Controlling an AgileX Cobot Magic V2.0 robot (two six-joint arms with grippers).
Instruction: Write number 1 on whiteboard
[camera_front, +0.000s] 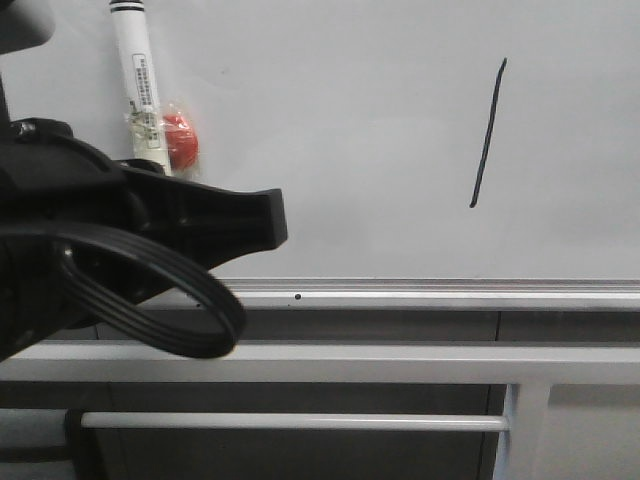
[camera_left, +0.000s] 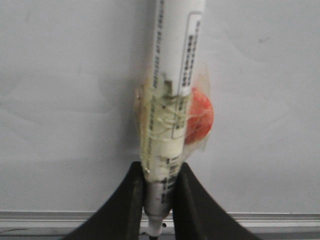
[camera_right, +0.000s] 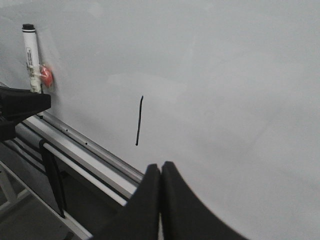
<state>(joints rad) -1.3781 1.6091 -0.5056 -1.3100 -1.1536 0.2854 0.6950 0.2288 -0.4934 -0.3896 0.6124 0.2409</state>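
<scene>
Gripping a small-print-labelled marker (camera_left: 172, 75), left tool (camera_left: 159, 200) faces whiteboard (camera_front: 350, 120); right tool (camera_right: 160, 185) closed

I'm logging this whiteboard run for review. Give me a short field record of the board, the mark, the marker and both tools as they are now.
board: whiteboard, upright, silver rail along lower edge
mark: number 1, one thin black slanted stroke, on the board's right part
marker: white marker pen, clear tape and a red piece on its barrel
left tool: shut on the marker pen's lower end
right tool: shut, holds nothing, apart from the stroke
</scene>
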